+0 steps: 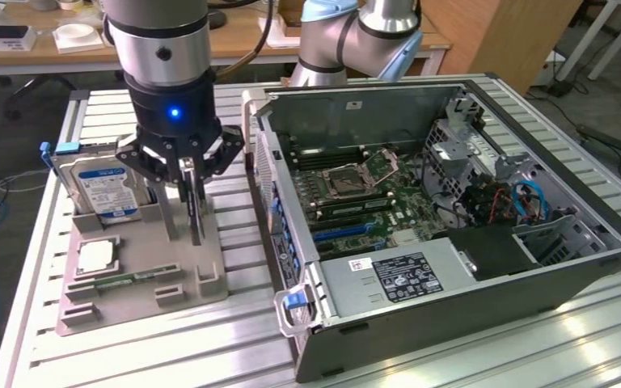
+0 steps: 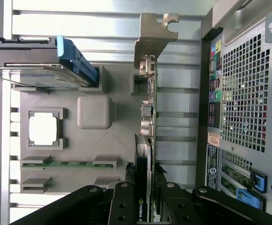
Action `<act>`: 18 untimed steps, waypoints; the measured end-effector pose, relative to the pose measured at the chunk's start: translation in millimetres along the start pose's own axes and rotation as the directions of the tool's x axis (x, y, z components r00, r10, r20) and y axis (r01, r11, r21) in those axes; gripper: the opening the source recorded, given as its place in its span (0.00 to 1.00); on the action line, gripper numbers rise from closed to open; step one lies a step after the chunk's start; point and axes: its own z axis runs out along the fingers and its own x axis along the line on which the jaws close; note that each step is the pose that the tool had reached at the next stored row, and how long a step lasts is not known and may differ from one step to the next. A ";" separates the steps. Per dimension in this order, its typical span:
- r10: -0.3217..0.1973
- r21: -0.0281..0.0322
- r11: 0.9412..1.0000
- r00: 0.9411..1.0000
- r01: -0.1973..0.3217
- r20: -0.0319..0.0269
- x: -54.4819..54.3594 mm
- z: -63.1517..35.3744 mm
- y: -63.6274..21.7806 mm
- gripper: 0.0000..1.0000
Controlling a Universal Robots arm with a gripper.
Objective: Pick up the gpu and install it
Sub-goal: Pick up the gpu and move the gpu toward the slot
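— Has the claw (image 1: 187,179) got anything?
— Yes, it's pinching the gpu (image 1: 196,214). The card is on edge and hangs straight below the claw, over the grey tray (image 1: 127,303), left of centre in the exterior view. Its long axis runs along the tray, bracket (image 2: 152,35) at the far end.
— And the case (image 1: 569,267)?
— Open, just to the exterior view's right. Its near wall (image 1: 265,174) stands between card and motherboard (image 1: 381,198). The hard drive (image 1: 95,190) is close on the other side.
— Is the card clear of its slot?
— Yes.

Metal bracket (image 2: 150,40) on gpu (image 2: 147,117) (holder (image 2: 93,140) matt plastic).
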 end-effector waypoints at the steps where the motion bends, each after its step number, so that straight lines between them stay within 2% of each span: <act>1: 0.000 0.000 1.000 1.000 0.000 0.000 0.0 -0.1 0.0 0.26; 13: -0.002 0.000 1.000 1.000 0.002 0.000 0.0 -2.6 0.1 0.26; 18: -0.002 0.000 1.000 1.000 0.002 0.000 0.0 -7.7 0.4 0.26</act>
